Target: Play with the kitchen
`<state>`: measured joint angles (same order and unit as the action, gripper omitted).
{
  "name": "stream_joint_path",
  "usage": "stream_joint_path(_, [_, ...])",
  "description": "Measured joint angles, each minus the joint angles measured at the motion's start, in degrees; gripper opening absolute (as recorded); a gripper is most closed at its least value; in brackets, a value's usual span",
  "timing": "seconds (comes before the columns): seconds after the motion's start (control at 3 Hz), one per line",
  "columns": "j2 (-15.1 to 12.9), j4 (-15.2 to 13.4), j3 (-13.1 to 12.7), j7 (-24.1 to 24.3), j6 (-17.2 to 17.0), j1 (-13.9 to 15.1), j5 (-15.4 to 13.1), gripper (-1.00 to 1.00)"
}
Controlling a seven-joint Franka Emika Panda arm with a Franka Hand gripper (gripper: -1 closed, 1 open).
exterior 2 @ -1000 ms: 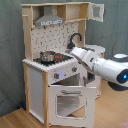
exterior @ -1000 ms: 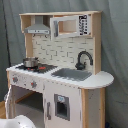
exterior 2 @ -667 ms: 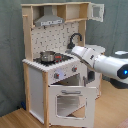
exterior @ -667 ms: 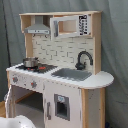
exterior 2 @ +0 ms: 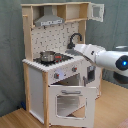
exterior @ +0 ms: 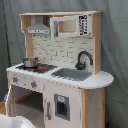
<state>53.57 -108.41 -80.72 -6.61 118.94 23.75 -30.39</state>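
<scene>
The kitchen [exterior: 60,75] [exterior 2: 55,65] is white and light wood, with a range hood, a dotted backsplash, a black faucet [exterior: 84,59] over a grey sink [exterior: 72,74], and a small metal pot [exterior: 30,62] [exterior 2: 47,56] on the stovetop. Its windowed oven door [exterior 2: 70,102] hangs open, swung out to the side. In the second exterior view my white arm [exterior 2: 97,55] reaches in from the right across the counter front. My gripper [exterior 2: 91,75] seems to hang over the sink, just in front of the faucet.
A microwave-style cabinet [exterior: 70,25] sits at the top of the kitchen, its small door [exterior 2: 97,11] swung open. Grey curtain hangs behind. The floor [exterior 2: 20,117] is wood. A white part of the robot [exterior: 10,122] fills the first exterior view's bottom left corner.
My arm has shifted slightly in front of the counter. The oven door stays open and the pot has not moved.
</scene>
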Motion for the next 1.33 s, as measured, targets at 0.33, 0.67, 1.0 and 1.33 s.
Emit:
stream_joint_path(0.33, [-2.6, -2.7, 1.5, -1.2, -3.0, -3.0, 0.8, 1.00])
stream_joint_path(0.67, [-6.2, -6.6, 3.2, -1.3, -5.2, -7.0, 2.5, 1.00])
stream_joint_path(1.0, [-9.3, -10.3, 4.2, -1.3, -5.9, -9.7, 4.9, 1.00])
stream_joint_path(1.33, [-12.3, -13.8, 5.5, -1.4, -5.8, -11.1, 7.8, 1.00])
